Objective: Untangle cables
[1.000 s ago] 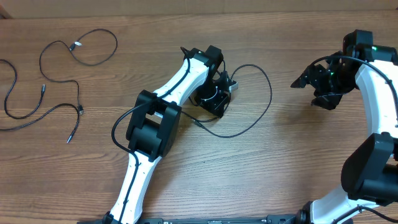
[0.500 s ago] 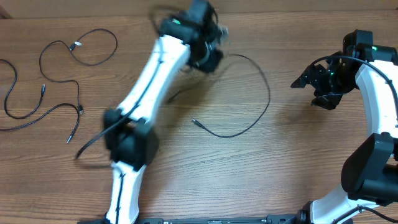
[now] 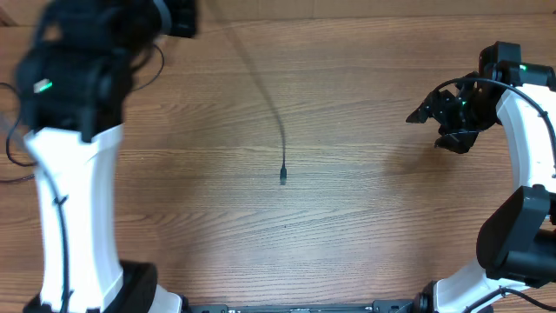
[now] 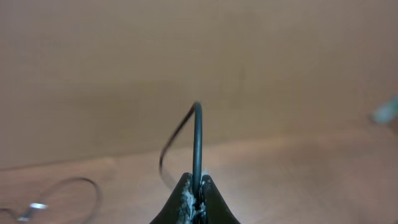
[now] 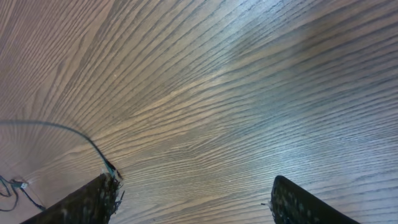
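Observation:
My left gripper is shut on a thin black cable. In the overhead view the left arm is raised at the far left, blurred, with its gripper near the top edge. The held cable trails down to the table's middle, and its plug end lies on the wood. Other cables lie at the far left, mostly hidden by the arm; a loop with a metallic plug shows in the left wrist view. My right gripper is open and empty at the right.
The table is brown wood. The left arm's white link covers the left side of the table. The right arm stands along the right edge.
My left arm has swung from the table's middle to the far left and up, pulling the held cable with it. The cable's loop has straightened. The right arm has not moved.

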